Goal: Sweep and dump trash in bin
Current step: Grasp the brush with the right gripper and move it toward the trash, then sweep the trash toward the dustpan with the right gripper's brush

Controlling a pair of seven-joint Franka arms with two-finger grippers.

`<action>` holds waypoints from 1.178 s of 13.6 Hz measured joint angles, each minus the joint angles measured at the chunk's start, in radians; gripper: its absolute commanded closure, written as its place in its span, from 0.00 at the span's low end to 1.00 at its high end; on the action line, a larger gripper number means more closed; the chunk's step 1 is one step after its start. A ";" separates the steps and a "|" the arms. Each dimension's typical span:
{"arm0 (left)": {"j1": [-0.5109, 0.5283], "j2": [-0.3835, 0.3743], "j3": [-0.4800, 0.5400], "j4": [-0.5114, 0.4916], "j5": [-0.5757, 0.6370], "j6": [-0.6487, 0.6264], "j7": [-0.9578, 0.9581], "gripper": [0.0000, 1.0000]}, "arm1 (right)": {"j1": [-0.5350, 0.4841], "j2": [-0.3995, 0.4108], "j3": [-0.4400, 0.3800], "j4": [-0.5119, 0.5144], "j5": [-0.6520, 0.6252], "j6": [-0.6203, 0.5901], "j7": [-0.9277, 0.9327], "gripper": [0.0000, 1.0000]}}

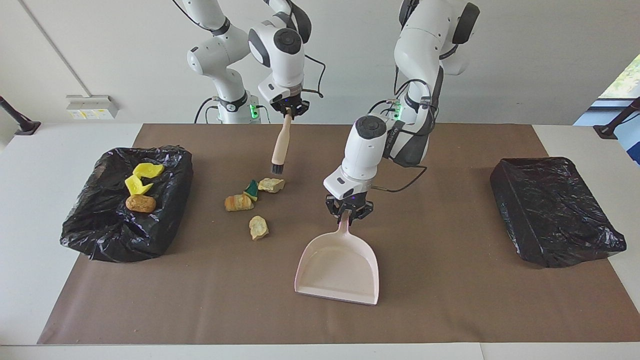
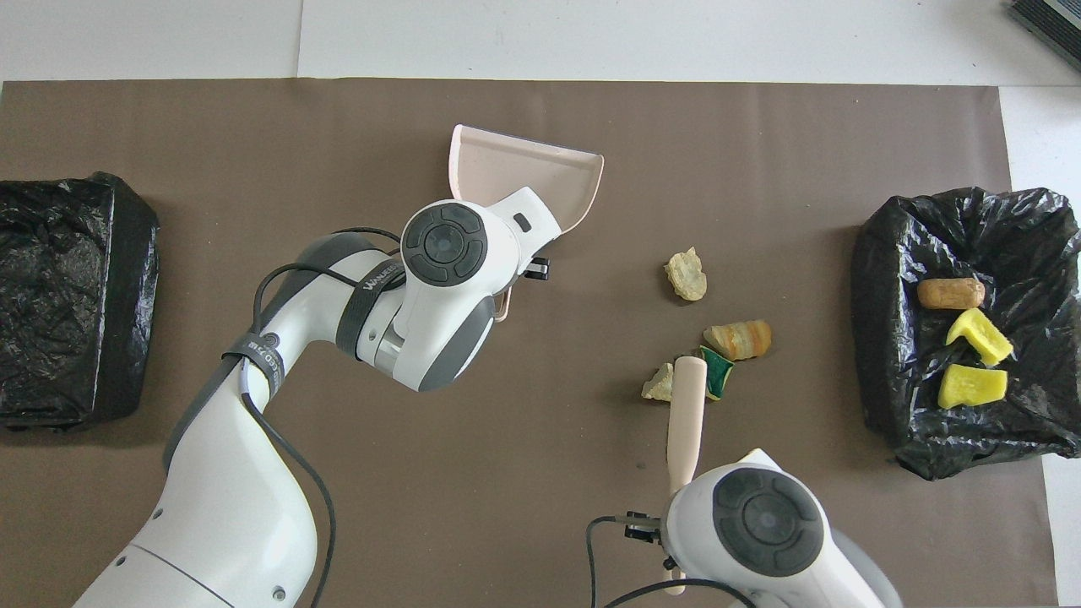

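Observation:
My left gripper (image 1: 348,214) is shut on the handle of the pink dustpan (image 1: 338,270), which lies flat on the mat with its mouth facing away from the robots. My right gripper (image 1: 288,111) is shut on the beige-handled brush (image 1: 280,145). The brush hangs tilted, bristles just above a tan lump (image 1: 271,185). Loose trash beside it on the mat: a green piece (image 1: 251,189), an orange-brown lump (image 1: 238,202) and another tan lump (image 1: 258,227). The black-bagged bin (image 1: 170,200) at the right arm's end holds two yellow lumps (image 1: 140,177) and a brown one (image 1: 141,203).
A second black-bagged bin (image 1: 550,210) sits at the left arm's end of the brown mat (image 1: 450,300). In the overhead view the brush handle (image 2: 686,414) covers part of a tan lump (image 2: 657,386), and both grippers are hidden under their wrists.

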State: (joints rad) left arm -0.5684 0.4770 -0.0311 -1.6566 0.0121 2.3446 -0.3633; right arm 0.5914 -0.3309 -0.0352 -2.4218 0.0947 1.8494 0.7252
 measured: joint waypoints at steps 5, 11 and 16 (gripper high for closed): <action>0.001 -0.038 0.003 0.006 0.002 -0.131 0.058 1.00 | -0.385 0.057 -0.004 0.004 -0.015 0.003 -0.442 1.00; 0.032 -0.116 0.005 -0.002 -0.097 -0.342 0.451 1.00 | -0.371 0.290 0.009 0.106 -0.169 0.014 -0.562 1.00; 0.091 -0.128 0.007 -0.010 -0.143 -0.450 0.735 1.00 | -0.301 0.310 0.014 0.141 -0.137 -0.014 -0.559 1.00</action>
State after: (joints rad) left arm -0.4770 0.3490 -0.0240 -1.6662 -0.1311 1.8944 0.3712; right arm 0.2903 -0.0209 -0.0216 -2.2808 -0.0422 1.8350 0.1658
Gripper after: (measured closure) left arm 0.687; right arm 0.736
